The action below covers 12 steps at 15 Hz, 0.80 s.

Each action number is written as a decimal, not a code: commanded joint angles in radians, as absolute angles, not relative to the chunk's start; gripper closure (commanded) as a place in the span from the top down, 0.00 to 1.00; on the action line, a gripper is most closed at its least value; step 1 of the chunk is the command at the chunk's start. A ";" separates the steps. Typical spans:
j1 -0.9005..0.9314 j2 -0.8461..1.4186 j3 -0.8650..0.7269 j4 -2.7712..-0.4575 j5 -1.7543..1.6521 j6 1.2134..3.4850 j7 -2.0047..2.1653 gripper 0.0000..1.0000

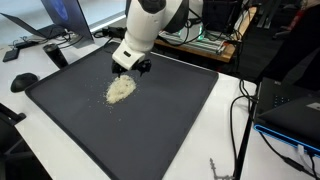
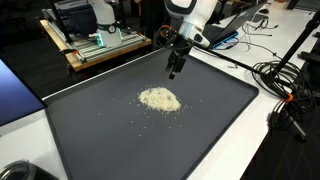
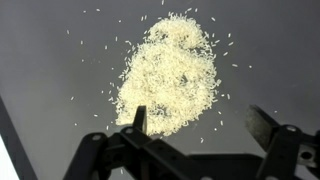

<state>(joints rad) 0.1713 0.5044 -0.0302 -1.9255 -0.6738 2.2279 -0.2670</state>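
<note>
A heap of pale rice grains (image 1: 120,89) lies on a large dark grey tray (image 1: 180,120); it also shows in an exterior view (image 2: 160,99) and fills the middle of the wrist view (image 3: 168,75). My gripper (image 3: 200,122) is open and empty. It hangs just above the tray by the near edge of the heap in the wrist view, one finger over the heap's rim. In the exterior views the gripper (image 1: 131,66) (image 2: 175,68) is beyond the heap, close above the tray (image 2: 90,130). Loose grains are scattered around the heap.
The tray sits on a white table (image 1: 230,140). A laptop (image 1: 50,20) and a mouse (image 1: 24,81) lie beside it. Cables (image 2: 285,90) trail over the table. A wooden cart with equipment (image 2: 100,40) stands behind the tray.
</note>
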 commanded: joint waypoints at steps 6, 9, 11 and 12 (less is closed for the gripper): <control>0.258 0.654 -0.020 -1.724 -0.728 1.994 0.085 1.00; 0.262 0.701 -0.007 -1.629 -0.688 1.885 0.135 1.00; 0.252 0.736 0.003 -1.548 -0.644 1.810 0.139 1.00; 0.248 0.752 0.003 -1.510 -0.625 1.785 0.139 1.00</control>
<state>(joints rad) 0.2583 0.6821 -0.0068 -1.6510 -0.6897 1.8840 0.1304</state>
